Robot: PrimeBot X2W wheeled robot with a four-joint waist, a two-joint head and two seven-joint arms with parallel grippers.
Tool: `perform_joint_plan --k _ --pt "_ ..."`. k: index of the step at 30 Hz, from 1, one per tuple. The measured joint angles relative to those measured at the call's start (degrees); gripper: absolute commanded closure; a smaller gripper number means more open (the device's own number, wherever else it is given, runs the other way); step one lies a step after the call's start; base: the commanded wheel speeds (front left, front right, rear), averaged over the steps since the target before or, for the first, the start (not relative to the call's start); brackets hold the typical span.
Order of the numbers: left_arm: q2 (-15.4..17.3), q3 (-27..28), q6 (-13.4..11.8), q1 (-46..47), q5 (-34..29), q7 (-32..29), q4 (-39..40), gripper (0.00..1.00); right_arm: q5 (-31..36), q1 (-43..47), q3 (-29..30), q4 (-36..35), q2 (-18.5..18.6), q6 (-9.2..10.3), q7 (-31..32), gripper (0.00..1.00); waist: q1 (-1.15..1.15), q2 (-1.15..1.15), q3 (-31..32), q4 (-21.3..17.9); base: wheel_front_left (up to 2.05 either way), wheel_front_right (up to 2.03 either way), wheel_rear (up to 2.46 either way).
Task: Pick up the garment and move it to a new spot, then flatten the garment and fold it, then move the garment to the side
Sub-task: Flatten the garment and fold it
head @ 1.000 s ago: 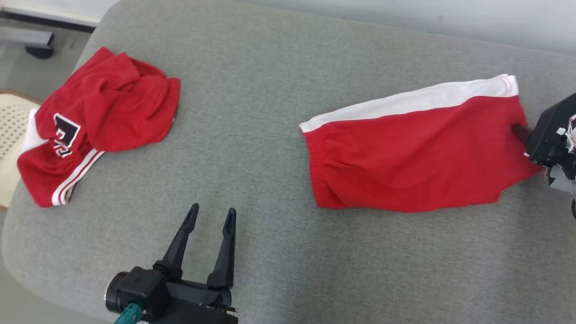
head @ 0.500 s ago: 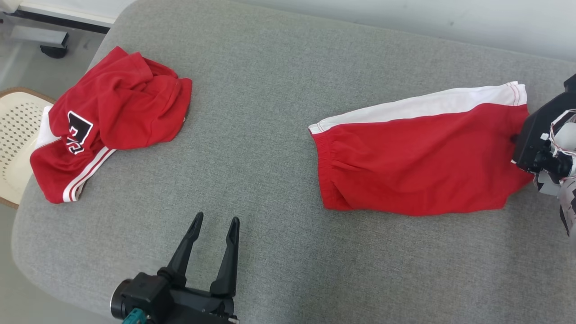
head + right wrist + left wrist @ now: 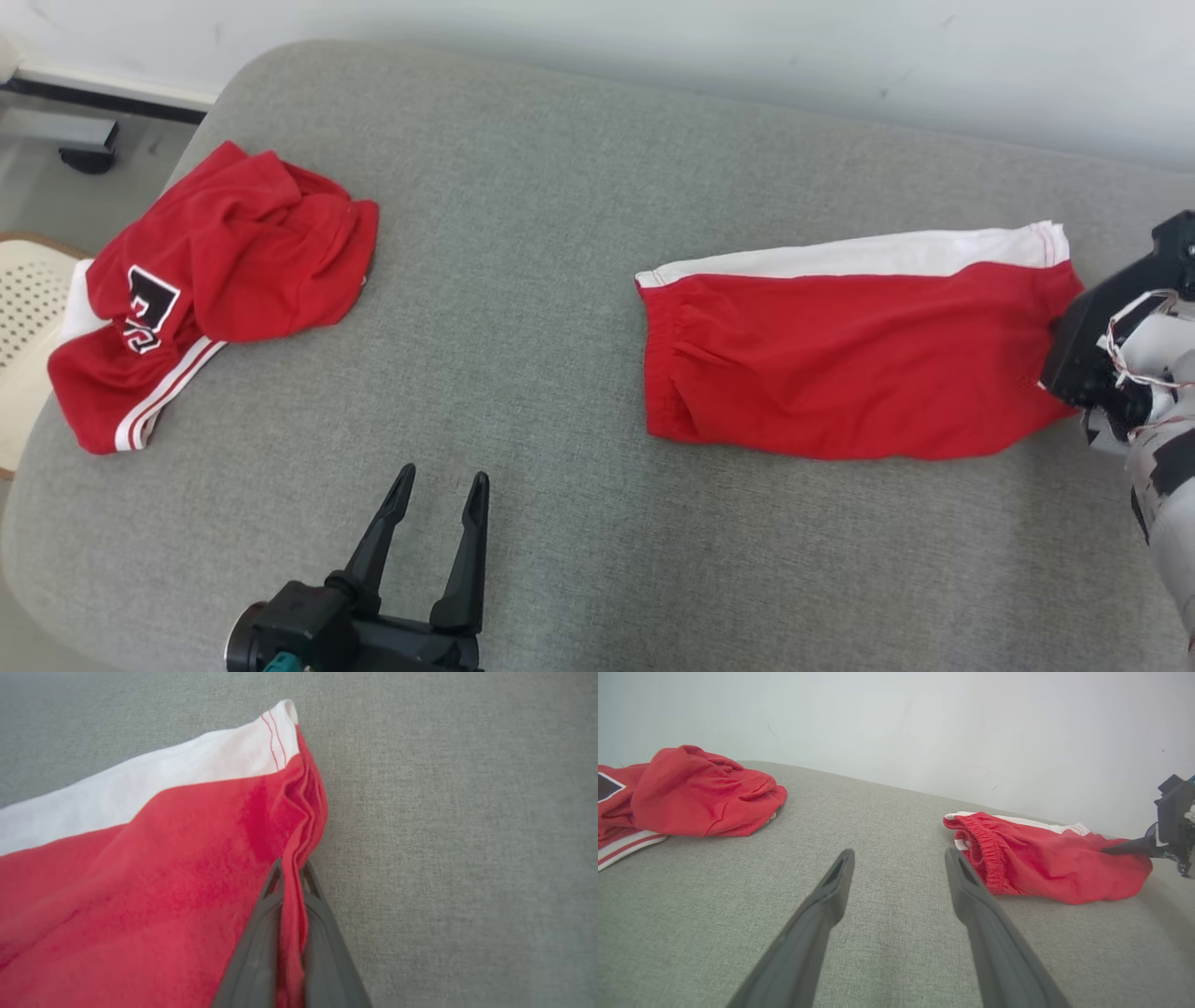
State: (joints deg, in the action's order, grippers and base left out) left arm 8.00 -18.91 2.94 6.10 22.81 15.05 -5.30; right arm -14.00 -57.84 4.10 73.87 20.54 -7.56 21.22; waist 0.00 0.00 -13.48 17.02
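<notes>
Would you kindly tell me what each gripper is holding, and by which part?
The right gripper is shut on the red shorts, pinching the leg hem, opposite the waistband. The left gripper is open and holds nothing.

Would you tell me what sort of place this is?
Probably a home-like room or lab mock-up: a grey cloth-covered table against a pale wall, a cream perforated chair beside it.
</notes>
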Motion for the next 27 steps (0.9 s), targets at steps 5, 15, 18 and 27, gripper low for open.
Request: perform_joint_plan --k 5,15,18,27 --pt "0.15 0.34 -0.71 -0.36 0.11 -0.05 -0.30 0.00 0.35 2.87 1.33 -0.02 0.42 0.00 -2.89 1.00 0.00 0.00 1.49 -1.52 0.00 0.00 0.00" --pt "1.05 1.02 -1.41 -1.12 0.99 -0.71 -0.65 0.00 1.69 6.40 4.36 0.05 1.54 0.00 -6.65 1.00 0.00 0.00 3.59 -3.86 0.00 0.00 0.00" --pt "1.19 1.05 -1.41 -1.16 1.33 -0.77 -0.80 0.00 3.91 7.05 5.59 -0.01 2.75 0.00 -7.76 1.00 0.00 0.00 4.32 -3.89 0.00 0.00 0.00" --pt "1.46 0.96 -1.70 -2.61 1.81 -0.76 -0.79 0.00 12.41 8.45 11.17 -0.93 1.29 0.00 -9.13 1.00 0.00 0.00 6.92 -3.45 0.00 0.00 0.00"
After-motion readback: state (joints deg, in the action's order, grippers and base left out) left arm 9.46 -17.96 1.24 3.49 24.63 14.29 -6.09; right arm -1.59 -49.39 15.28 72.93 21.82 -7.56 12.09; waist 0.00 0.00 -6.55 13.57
